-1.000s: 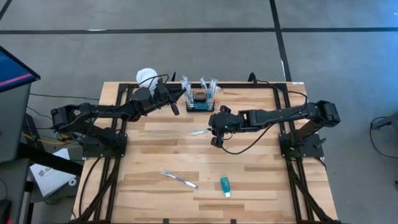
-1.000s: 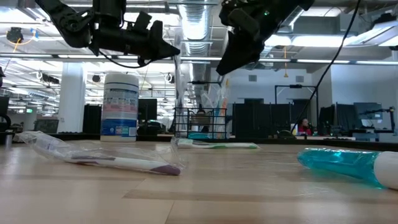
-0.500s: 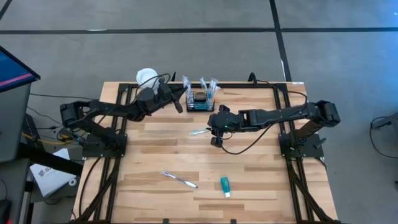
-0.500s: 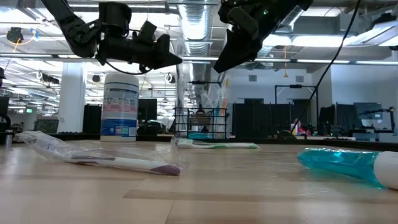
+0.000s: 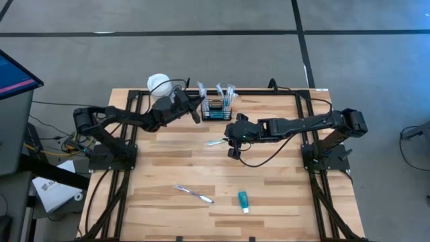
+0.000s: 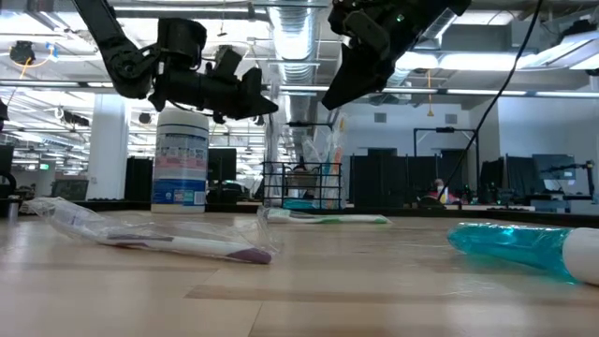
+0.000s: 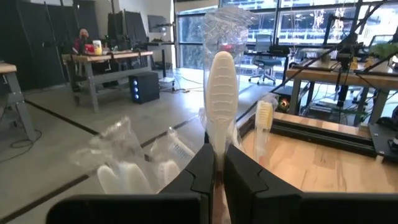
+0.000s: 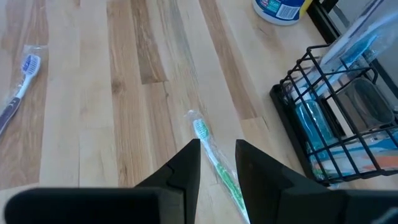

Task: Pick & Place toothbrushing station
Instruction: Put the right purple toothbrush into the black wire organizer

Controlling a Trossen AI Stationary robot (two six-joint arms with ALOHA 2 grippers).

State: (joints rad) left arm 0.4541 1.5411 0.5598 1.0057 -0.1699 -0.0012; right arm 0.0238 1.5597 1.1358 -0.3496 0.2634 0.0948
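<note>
One wire basket [image 5: 216, 108] lies lengthwise across the table; left pincer [image 7: 218, 163] grips a wrapped toothbrush [image 7: 221, 93].

black mesh basket [image 5: 215, 108], green toothbrush [image 8: 217, 162], teal tube [image 5: 243, 200]

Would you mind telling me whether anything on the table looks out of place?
Three items lie loose outside the wire-mesh basket: a green toothbrush mid-table, and a wrapped purple toothbrush and a teal tube near the front edge.
</note>
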